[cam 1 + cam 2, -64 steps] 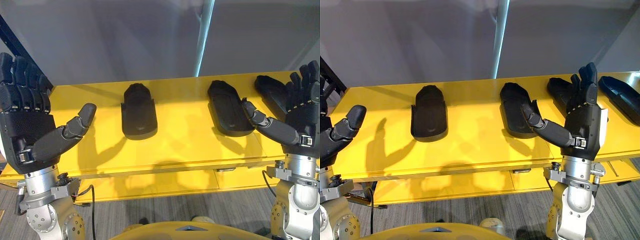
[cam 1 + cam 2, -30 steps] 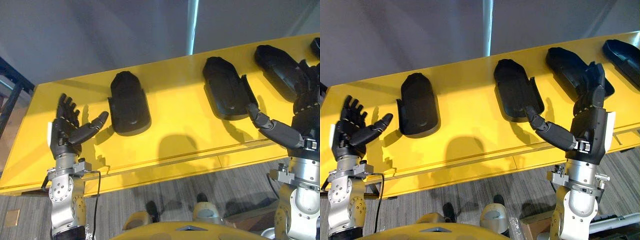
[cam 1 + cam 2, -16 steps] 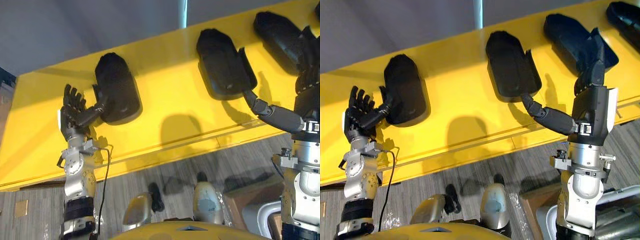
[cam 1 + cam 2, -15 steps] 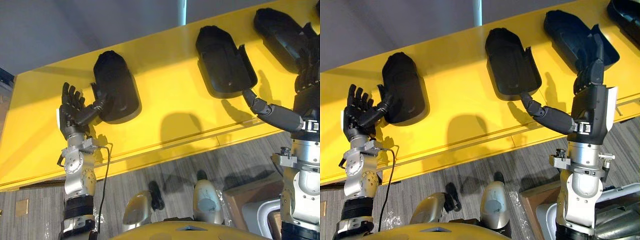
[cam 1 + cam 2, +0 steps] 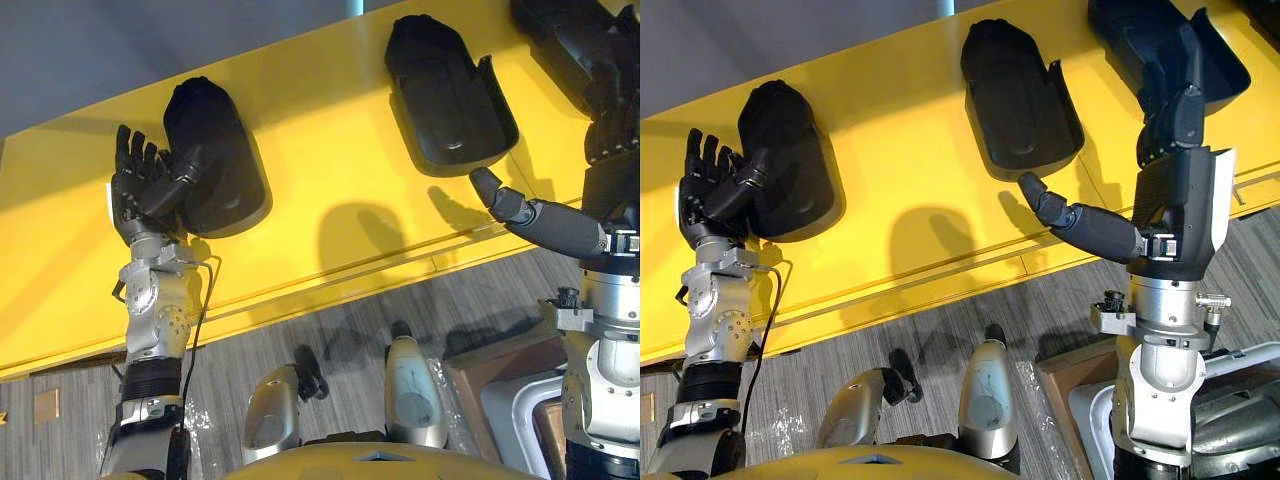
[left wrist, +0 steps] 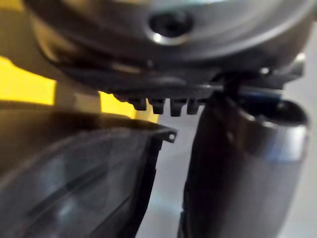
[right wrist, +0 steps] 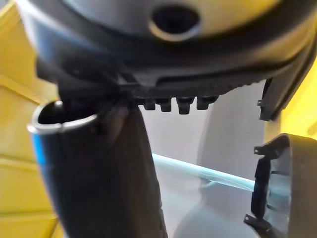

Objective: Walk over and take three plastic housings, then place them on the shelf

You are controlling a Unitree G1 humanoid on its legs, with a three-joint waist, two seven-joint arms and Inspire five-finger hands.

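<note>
Toward counter's [image 5: 330, 150] left end: plastic housing [image 5: 225, 175], long axis front-to-back, just right of my straight-fingered, empty left hand [image 5: 135, 198].

You see matt black plastic housings [image 5: 450, 95] on a smooth, slightly glossy yellow table [image 5: 330, 150]; grey woven floor [image 5: 330, 325].

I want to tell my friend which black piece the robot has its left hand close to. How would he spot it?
Follow the yellow table to its left end. The black housing there sits alone, apart from the middle housing, and only it has the left robot hand close beside it.
</note>
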